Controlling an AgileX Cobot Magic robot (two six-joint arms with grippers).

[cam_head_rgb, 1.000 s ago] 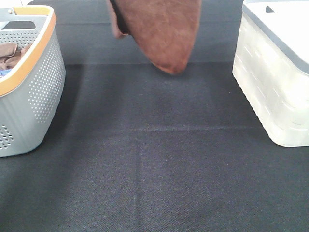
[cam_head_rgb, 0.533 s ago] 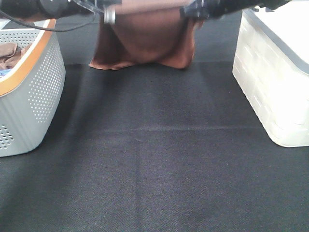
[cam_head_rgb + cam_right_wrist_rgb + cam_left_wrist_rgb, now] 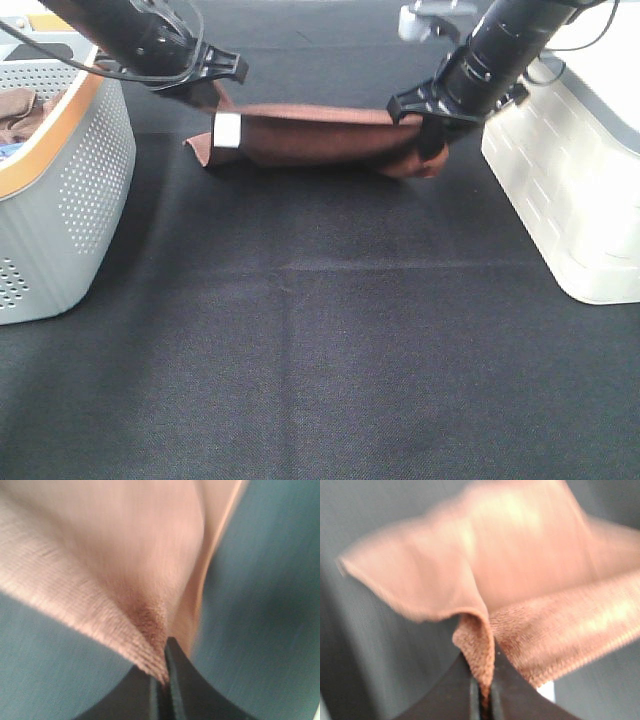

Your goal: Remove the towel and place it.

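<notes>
1. Your left gripper [image 3: 215, 92] and right gripper [image 3: 430, 135] were each clamped tight on a corner of the towel [image 3: 310, 135]. It was stretched between them in a low, folded band.
2. The biggest change was in height. A second before, the towel hung high as one bunched drape. Half a second before, it was spread like a curtain under both grippers. At this moment you had brought it down, and its lower fold appeared to rest on the black table cover [image 3: 320, 350] just below the grippers.
3. From that I judged that removal was done and placing was still under way, with more lowering and the letting go left to do.
4. The grey basket [image 3: 90, 170] stood outboard of your left gripper with another brown cloth [image 3: 20, 112] inside. The white bin [image 3: 560, 200] sat just beside your right gripper. Neither showed any readable branding.
5. A small white tag [image 3: 228, 130] hung just beneath your left gripper, and no print could be made out on it.
</notes>
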